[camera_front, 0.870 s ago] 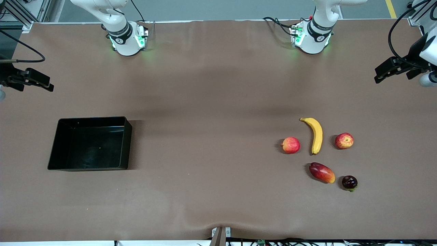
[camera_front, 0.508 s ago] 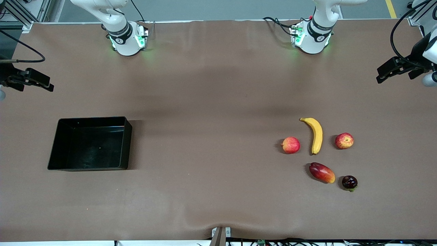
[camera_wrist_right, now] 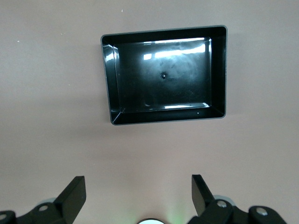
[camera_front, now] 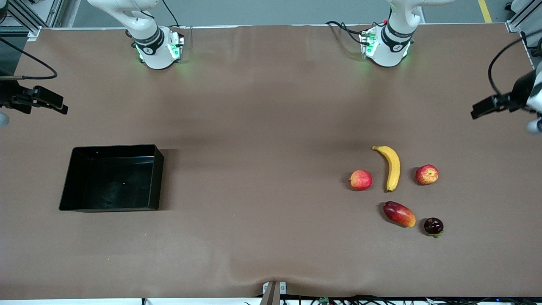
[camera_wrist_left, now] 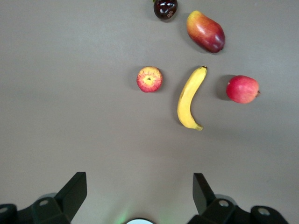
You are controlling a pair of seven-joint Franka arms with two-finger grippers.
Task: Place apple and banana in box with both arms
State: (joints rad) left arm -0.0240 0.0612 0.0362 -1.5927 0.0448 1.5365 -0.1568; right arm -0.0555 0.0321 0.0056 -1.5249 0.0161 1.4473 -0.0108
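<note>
Apple [camera_wrist_left: 149, 79]: beside banana [camera_wrist_left: 189, 98], toward left arm's end; firm, smooth, likely rolls; grip across middle.
Banana: stiff, curved; take mid-length.
Box [camera_wrist_right: 219, 70]: empty, right arm's end.
Left gripper [camera_wrist_left: 140, 193]: wide open, empty, over bare table; moved lower since earlier.
Right gripper [camera_wrist_right: 138, 193]: open, empty, waiting.
</note>
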